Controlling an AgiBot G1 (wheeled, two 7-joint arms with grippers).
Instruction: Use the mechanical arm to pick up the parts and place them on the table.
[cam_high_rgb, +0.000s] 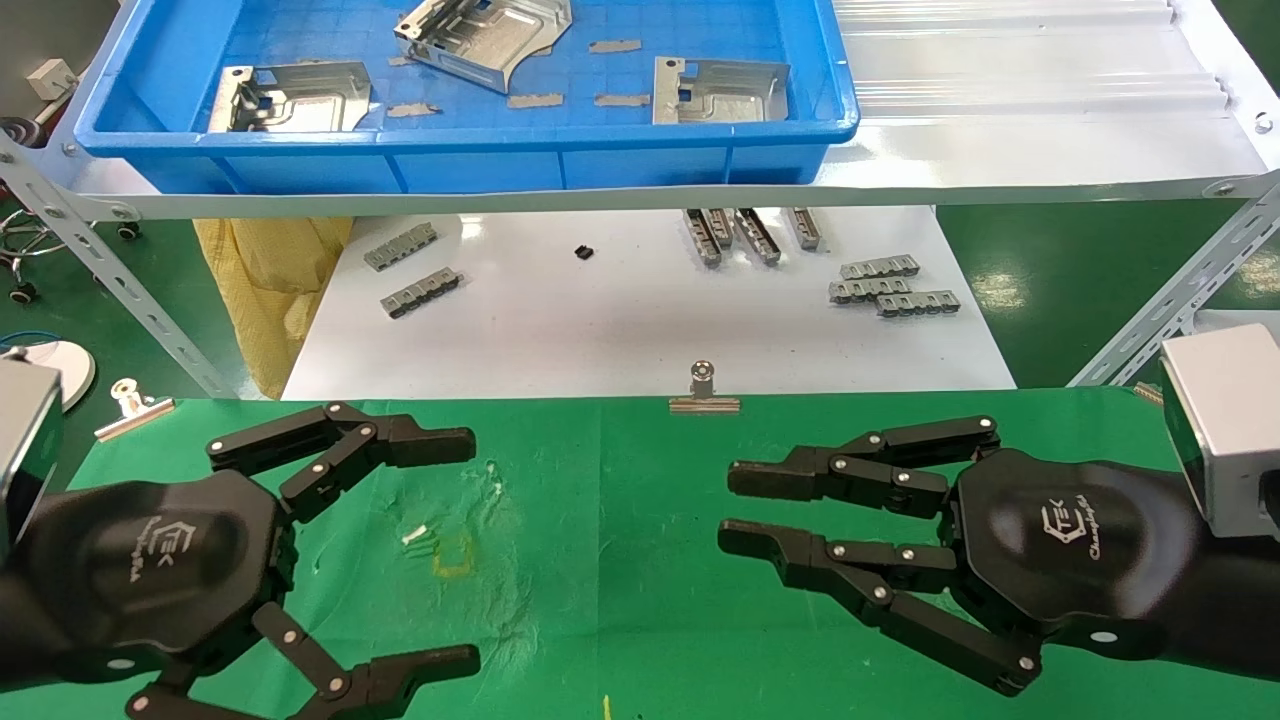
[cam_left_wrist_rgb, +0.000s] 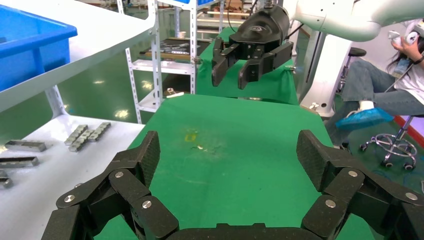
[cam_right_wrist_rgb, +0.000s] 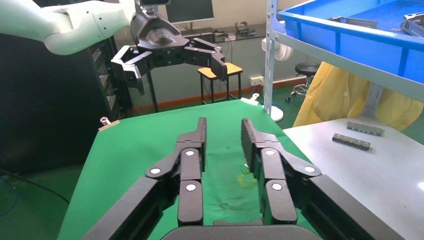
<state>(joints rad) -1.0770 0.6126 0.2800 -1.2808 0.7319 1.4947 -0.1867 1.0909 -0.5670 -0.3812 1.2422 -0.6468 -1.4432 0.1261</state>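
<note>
3 parts lie in the blue tray (cam_high_rgb: 150, 165) along the upper edge of the head view; none has reached the green table (cam_high_rgb: 620, 600) yet. Part 1 (cam_high_rgb: 290, 97) sits at upper left, flat, long axis running across the frame. Part 2 (cam_high_rgb: 485, 35) sits at top centre, tilted and skewed diagonally. Part 3 (cam_high_rgb: 718, 90) sits just right of centre, flat, near the tray's front wall.

My left gripper (cam_high_rgb: 475, 555) hovers over the cloth at lower left, fingers spread wide apart and holding nothing. My right gripper (cam_high_rgb: 728, 508) hovers at lower right, fingers parted by a narrower gap, also holding nothing. Both point toward the frame's centre.

Governing relation: every part lies up-frame from both grippers, on the raised shelf, with the white board (cam_high_rgb: 640, 340) and its small grey toothed strips (cam_high_rgb: 890, 285) in between and lower. Judgement: part 1 lines up above my left gripper, part 3 above my right, and part 2 falls between, slightly nearer the left. Either arm must rise and reach forward over the tray wall. The tilted part 2 looks the least stable to grasp.
</note>
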